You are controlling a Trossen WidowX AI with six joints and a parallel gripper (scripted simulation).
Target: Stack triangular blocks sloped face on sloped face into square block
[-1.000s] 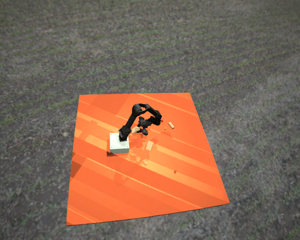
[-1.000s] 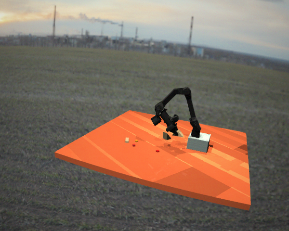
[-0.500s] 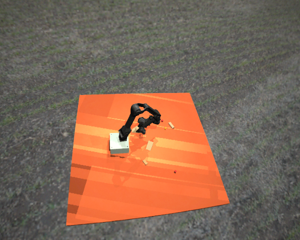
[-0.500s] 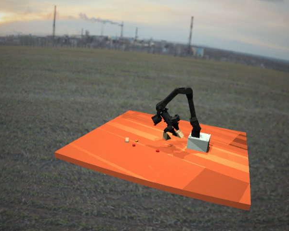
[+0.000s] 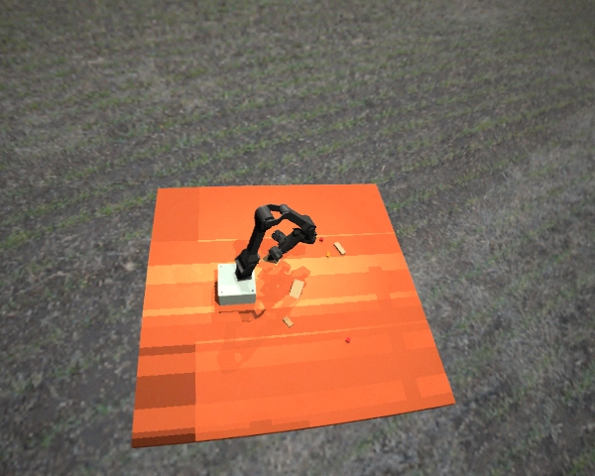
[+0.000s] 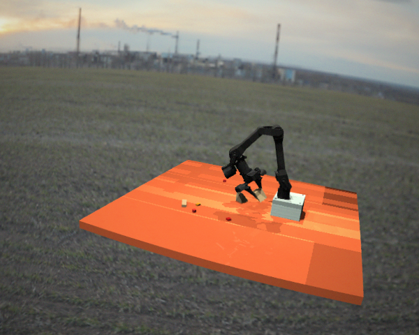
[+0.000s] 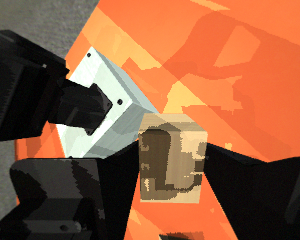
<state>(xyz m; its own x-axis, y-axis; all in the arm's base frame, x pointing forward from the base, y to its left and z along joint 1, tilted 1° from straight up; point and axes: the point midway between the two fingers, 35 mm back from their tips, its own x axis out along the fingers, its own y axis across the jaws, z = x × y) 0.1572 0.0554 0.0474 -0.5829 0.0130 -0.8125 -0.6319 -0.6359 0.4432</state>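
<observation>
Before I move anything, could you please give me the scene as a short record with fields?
Gripper: closed on a block
Held block: wooden, looks raised above the table
Other triangular block: resting on the table
Yellow piece: on the table
Red pieces: three in the exterior view
Square block: not yet formed
</observation>
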